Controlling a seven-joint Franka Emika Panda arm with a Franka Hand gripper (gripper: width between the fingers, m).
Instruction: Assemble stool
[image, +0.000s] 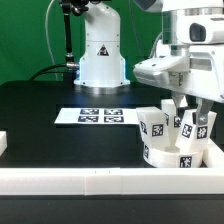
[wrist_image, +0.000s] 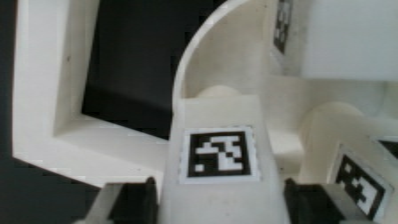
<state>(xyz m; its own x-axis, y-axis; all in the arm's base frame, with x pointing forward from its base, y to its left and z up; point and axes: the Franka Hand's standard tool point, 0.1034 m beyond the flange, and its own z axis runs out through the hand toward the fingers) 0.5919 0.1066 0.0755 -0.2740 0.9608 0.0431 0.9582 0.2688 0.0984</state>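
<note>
We have the seat disc (image: 160, 153) at the exterior view's right, near the border rail (image: 100, 180), with at least two legs (image: 158, 125) standing on it. Gripper (image: 187, 113) is closed on another leg (wrist_image: 217, 130) at the disc; whether it's seated, can't tell. All smooth white plastic, blocky, tagged. Bench (image: 40, 120) matte black; marker board (image: 98, 116) flat behind.
</note>
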